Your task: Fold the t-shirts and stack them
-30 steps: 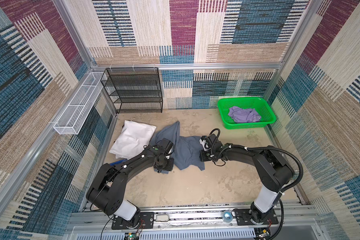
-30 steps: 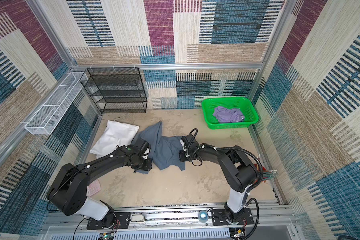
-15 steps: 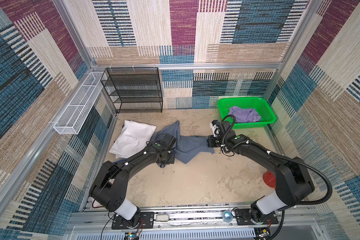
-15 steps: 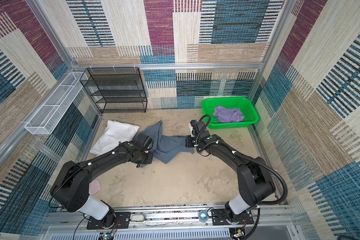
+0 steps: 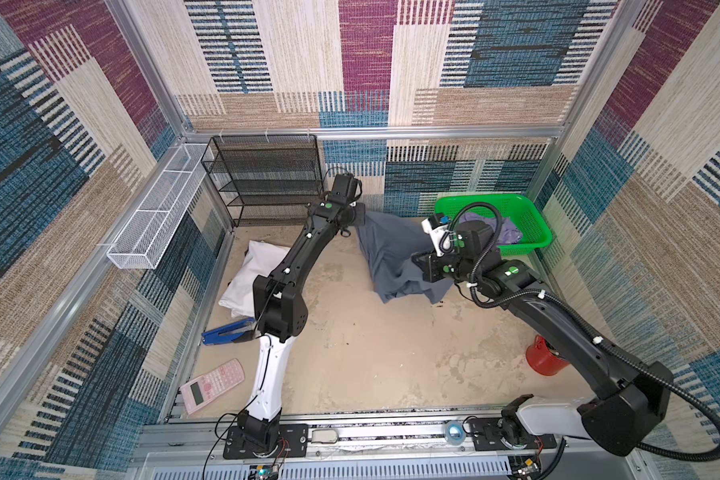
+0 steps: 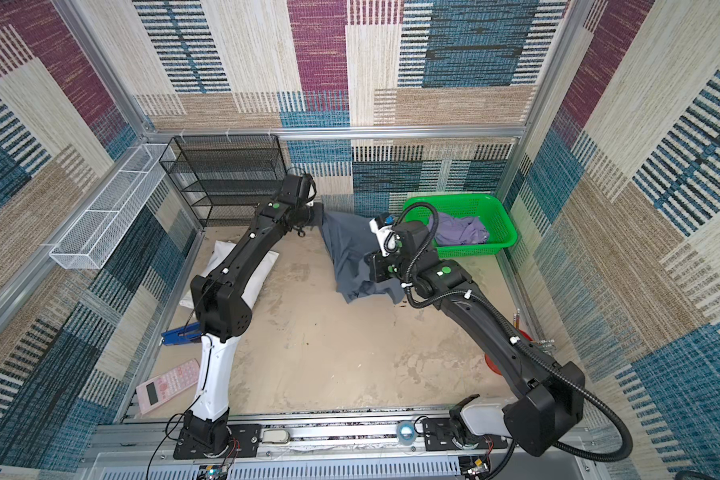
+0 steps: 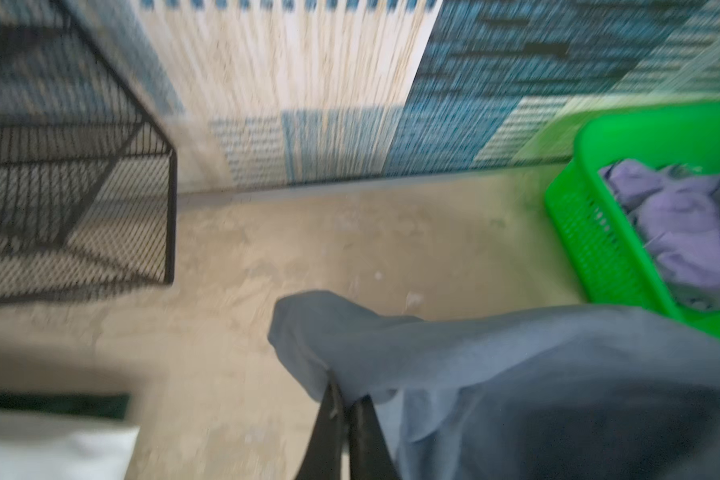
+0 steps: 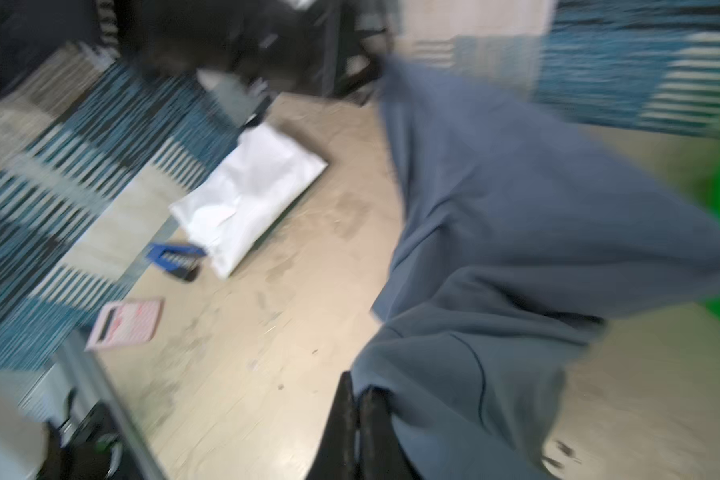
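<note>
Left arm: mine, lifted and stretched toward the back wall beside the black mesh rack (image 5: pixel 267 183).
Left hand (image 7: pixel 345 405): pinched tight on an upper edge of the slate blue-grey t-shirt (image 5: pixel 395 257).
Right arm: bent in front of the green basket (image 5: pixel 531 245).
Right hand (image 8: pixel 356 399): clamped on the same shirt, lower down.
Blue-grey t-shirt: slung between both hands, its folds low over the worktop (image 5: pixel 371 353); contact unclear.
Lavender t-shirt (image 5: pixel 510 230): crumpled in the basket.
Surroundings: white pouch (image 5: pixel 246 274), blue stapler (image 5: pixel 225 330) and pink calculator (image 5: pixel 213 386) at the left edge, well apart from the shirt.
</note>
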Motion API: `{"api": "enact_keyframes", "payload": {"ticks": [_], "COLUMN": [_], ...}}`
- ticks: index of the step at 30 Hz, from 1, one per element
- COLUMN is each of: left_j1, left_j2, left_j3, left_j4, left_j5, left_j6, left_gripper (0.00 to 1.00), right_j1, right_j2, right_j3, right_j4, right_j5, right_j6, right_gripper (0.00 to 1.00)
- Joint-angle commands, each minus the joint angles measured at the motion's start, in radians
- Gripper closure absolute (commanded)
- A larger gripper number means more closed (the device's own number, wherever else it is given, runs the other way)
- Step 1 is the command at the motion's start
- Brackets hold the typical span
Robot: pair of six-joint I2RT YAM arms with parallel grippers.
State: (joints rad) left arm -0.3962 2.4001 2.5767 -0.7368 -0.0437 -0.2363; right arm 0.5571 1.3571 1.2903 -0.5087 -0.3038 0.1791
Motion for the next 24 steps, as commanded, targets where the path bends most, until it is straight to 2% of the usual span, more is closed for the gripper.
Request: {"api": "enact_keyframes", "payload": {"ticks": [1,2,4,6,8,10,13,15,19,21,24], "left_j1": [0.023,0.038,0.076,0.099,0.104,0.117,0.149,0.152,0.111,0.079,0.020], "left_j2": [0.140,0.154,0.115,-0.009,-0.233,-0.490,-0.806,-0.942,-1.177,-1.233,-1.268], "left_j3": [0.225,0.245,0.204,0.038,-0.295,-0.679,-1.115,-1.301,-1.653,-1.752,-1.865], "left_j4": [-0.073,-0.072,-0.113,-0.151,-0.091,0.058,0.186,0.216,0.418,0.500,0.635], "left_j5": [0.177,0.196,0.215,0.145,-0.034,-0.171,-0.237,-0.192,0.120,0.216,0.246], "left_j6": [0.000,-0.026,-0.059,-0.043,-0.019,-0.049,-0.122,-0.142,-0.169,-0.170,-0.166], "left_gripper": [0.71,0.58,0.51,0.50,0.49,0.46,0.44,0.44,0.43,0.43,0.43], "right_j1": [0.103,0.134,0.159,0.159,0.164,0.168,0.170,0.171,0.171,0.173,0.174], "right_j2": [0.087,0.123,0.214,0.307,0.409,0.515,0.665,0.737,0.824,0.835,0.798], "right_j3": [0.029,0.043,0.071,0.106,0.154,0.234,0.393,0.488,0.646,0.686,0.672], "right_j4": [0.102,0.139,0.215,0.263,0.298,0.304,0.262,0.228,0.169,0.145,0.166], "right_j5": [-0.146,-0.143,-0.115,-0.101,-0.102,-0.109,-0.117,-0.120,-0.142,-0.138,-0.139], "right_j6": [0.009,0.026,0.112,0.189,0.221,0.226,0.214,0.204,0.175,0.161,0.152], "right_gripper": [1.00,1.00,1.00,1.00,1.00,1.00,1.00,1.00,1.00,1.00,1.00]}}
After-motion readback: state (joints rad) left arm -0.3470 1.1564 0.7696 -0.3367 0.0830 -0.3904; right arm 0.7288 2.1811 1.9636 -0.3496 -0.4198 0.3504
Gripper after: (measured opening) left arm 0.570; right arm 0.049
